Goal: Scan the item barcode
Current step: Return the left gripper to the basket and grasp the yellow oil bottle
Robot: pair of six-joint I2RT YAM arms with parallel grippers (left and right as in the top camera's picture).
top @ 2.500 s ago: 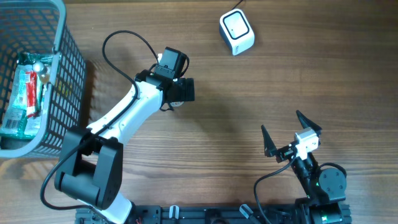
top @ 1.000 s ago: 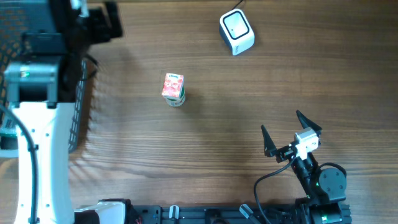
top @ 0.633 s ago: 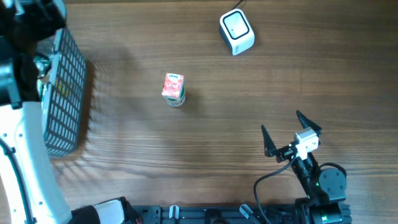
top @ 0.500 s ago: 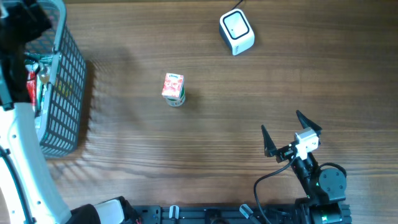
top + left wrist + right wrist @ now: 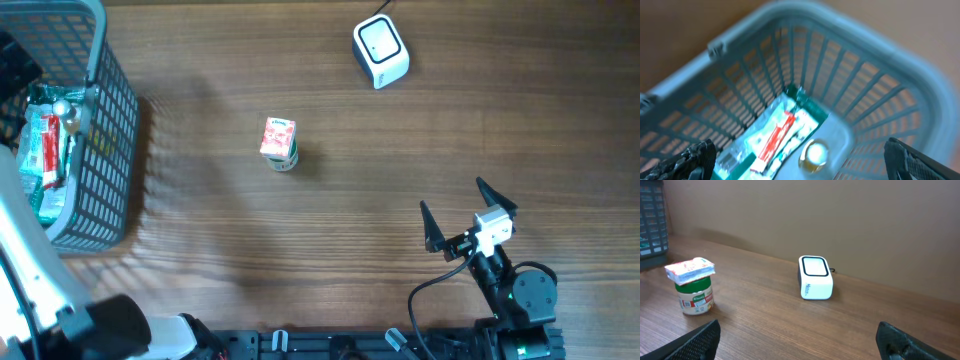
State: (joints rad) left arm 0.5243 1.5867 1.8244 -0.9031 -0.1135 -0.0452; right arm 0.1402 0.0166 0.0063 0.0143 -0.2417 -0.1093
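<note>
Two pairs of fingers show, both spread wide and gripping nothing. The left gripper (image 5: 802, 161) hangs over a grey basket (image 5: 850, 27). Directly below, between its fingers, lie a green-and-white packet (image 5: 774, 141) with a red stripe and a shiny round thing (image 5: 812, 153) just beside it. This view is blurred, so finer detail cannot be told.

The right gripper (image 5: 455, 206) rests low over the table (image 5: 340, 250). Ahead of its fingers and off to their left stands a small jar (image 5: 279, 144) with a pink pack on top, well apart from them and touched by nothing. Farther ahead, roughly in line with the gap between the fingers, sits the white scanner (image 5: 381, 52), apart from the jar.

The jar looks like the item to scan, and its barcode is not visible. A sideways nudge from one finger could topple it. A grip taken too high could push the loose-looking pink pack off. If it is carried over with the code turned away from the scanner's window, nothing would read. A reach into the basket could snag a finger on the bars.
</note>
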